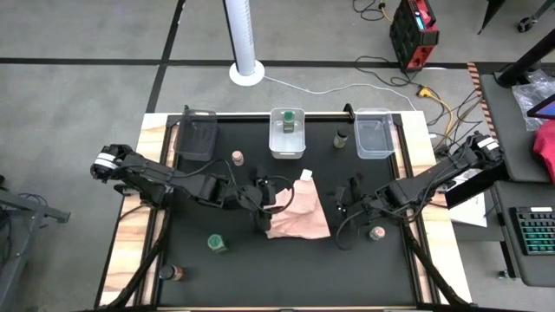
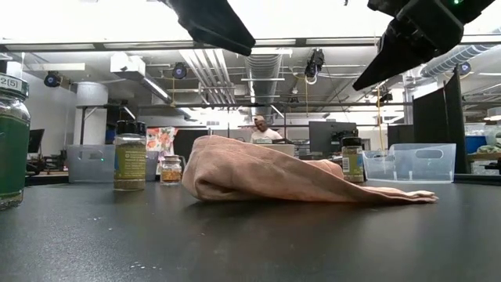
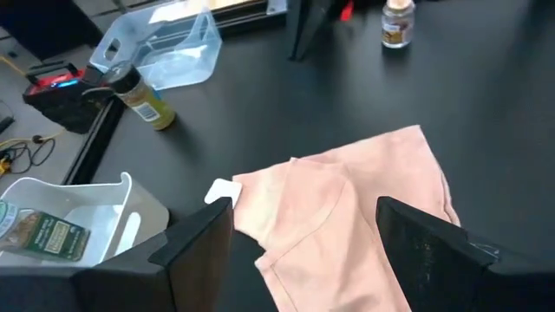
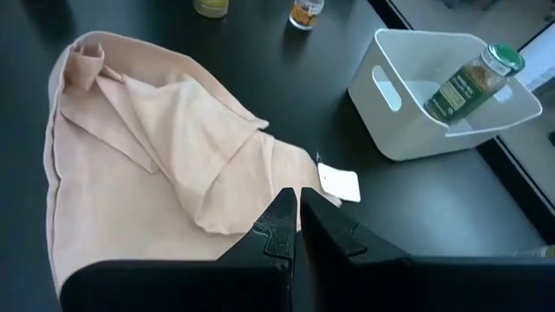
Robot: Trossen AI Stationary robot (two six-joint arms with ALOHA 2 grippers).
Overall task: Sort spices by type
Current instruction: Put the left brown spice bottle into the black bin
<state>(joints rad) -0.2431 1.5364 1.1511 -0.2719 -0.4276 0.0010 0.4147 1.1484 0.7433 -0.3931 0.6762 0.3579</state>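
Observation:
A crumpled pink cloth [image 1: 299, 212] lies mid-table. My left gripper [image 3: 303, 251] hovers open above its left side, and my right gripper [image 4: 295, 217] hovers shut above its right side; both stay high over it in the low view. One green-lidded spice jar [image 4: 473, 80] lies tilted in the white middle bin [image 1: 287, 147]. Other jars stand on the mat: a tan-lidded one [image 1: 237, 157], a dark-lidded one [image 1: 341, 137], a green-lidded one [image 1: 216, 243], a pink-lidded one [image 1: 377, 233], and one at the near left [image 1: 177, 273].
A clear bin at the far left [image 1: 198, 137] and another at the far right [image 1: 374, 134] flank the white one. The cloth carries a white tag [image 3: 221, 191] at its far corner. A person sits in the room beyond the table [image 2: 262, 129].

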